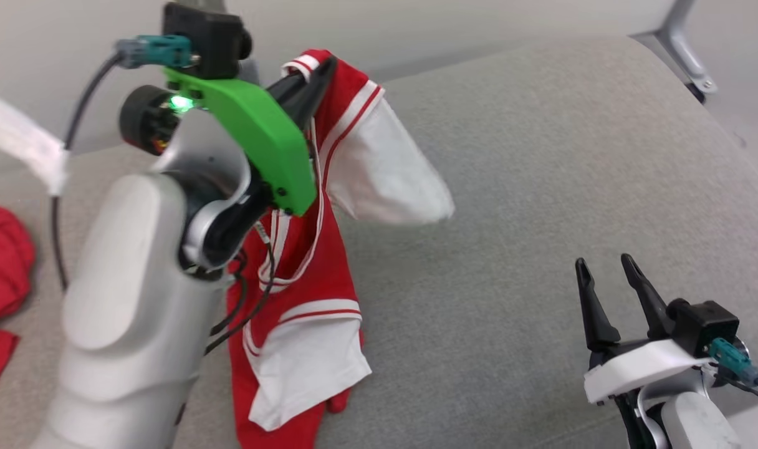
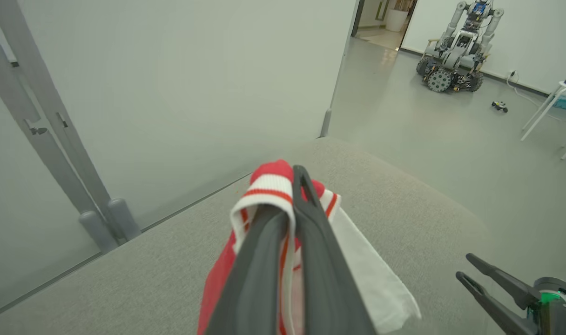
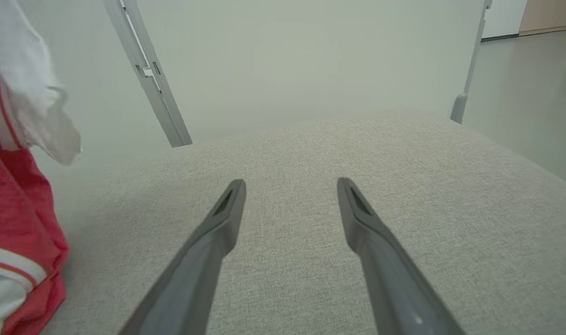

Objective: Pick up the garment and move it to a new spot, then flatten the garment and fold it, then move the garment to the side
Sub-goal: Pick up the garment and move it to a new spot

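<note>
The garment (image 1: 310,274) is a red shirt with white sleeves and red-and-white striped trim. It hangs from my left gripper (image 1: 320,72), which is shut on its upper edge, raised above the grey table. One white sleeve (image 1: 385,174) juts to the right; the hem trails down to the table near the front edge. In the left wrist view the fingers pinch the striped collar of the garment (image 2: 264,190). My right gripper (image 1: 603,265) stands open at the lower right, low over bare table, with nothing between its fingers (image 3: 227,209). The garment (image 3: 17,209) hangs at that view's left edge.
The grey fabric-covered table (image 1: 572,156) spreads to the right and back. Another red cloth (image 1: 2,262) lies at the left edge. A grey frame post (image 2: 41,116) stands behind the table. Another wheeled robot (image 2: 460,46) is parked across the room.
</note>
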`<state>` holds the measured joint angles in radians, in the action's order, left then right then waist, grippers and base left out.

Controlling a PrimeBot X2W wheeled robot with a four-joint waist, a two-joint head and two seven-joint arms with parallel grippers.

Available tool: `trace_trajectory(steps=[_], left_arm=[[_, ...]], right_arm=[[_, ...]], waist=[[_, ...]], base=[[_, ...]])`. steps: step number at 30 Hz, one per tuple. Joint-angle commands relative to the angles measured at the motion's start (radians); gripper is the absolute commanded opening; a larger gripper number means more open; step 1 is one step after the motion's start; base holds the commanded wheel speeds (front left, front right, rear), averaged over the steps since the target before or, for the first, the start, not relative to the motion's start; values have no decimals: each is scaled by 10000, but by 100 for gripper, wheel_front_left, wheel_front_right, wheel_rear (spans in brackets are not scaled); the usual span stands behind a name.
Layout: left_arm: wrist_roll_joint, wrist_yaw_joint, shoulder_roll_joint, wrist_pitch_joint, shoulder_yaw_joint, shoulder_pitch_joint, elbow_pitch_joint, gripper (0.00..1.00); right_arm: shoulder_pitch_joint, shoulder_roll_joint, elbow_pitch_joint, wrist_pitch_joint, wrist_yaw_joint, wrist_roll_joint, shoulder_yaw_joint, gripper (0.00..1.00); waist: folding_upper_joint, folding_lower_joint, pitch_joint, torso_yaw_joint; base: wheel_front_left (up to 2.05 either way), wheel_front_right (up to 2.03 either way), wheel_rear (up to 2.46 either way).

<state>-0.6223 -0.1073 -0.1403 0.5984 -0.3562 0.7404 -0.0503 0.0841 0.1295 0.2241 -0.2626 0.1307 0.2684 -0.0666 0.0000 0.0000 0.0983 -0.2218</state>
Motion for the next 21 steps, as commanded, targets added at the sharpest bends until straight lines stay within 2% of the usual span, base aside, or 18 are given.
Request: trace_trajectory(steps=[1, 7, 8, 9, 10, 16, 21], left_arm=[[90, -68, 186, -423, -87, 318, -660, 0], [301, -152, 770, -2394, -858, 1265, -3643, 0], [338, -113, 809, -2844, -976, 1442, -4088, 6], [379, -34, 841, -3245, -1108, 1568, -4479, 44], [428, 99, 866, -3680, -1295, 1675, -4961, 100], [-461, 595, 864, -4840, -2795, 1821, -6668, 100], [-448, 950, 869, -5338, -3750, 1447, -7511, 100]], right_arm=[[207, -80, 67, -35, 1, 91, -18, 100], [486, -379, 268, -35, 1, 237, -43, 100], [489, -423, 309, -35, 1, 269, -52, 100], [485, -456, 346, -35, 1, 287, -45, 100], [481, -499, 399, -35, 1, 299, -60, 100], [414, -635, 550, -35, 1, 287, -94, 100], [20, -558, 563, -35, 1, 119, 178, 100]], waist=[[0, 0, 897, -1123], [0, 0, 1458, -2084], [0, 0, 1527, -2216], [0, 0, 1571, -2298], [0, 0, 1623, -2408], [0, 0, 1481, -2717], [0, 0, 991, -2289]], base=[[0, 0, 0], [0, 0, 0], [0, 0, 0], [0, 0, 0], [0, 0, 0], [0, 0, 0], [0, 0, 0]])
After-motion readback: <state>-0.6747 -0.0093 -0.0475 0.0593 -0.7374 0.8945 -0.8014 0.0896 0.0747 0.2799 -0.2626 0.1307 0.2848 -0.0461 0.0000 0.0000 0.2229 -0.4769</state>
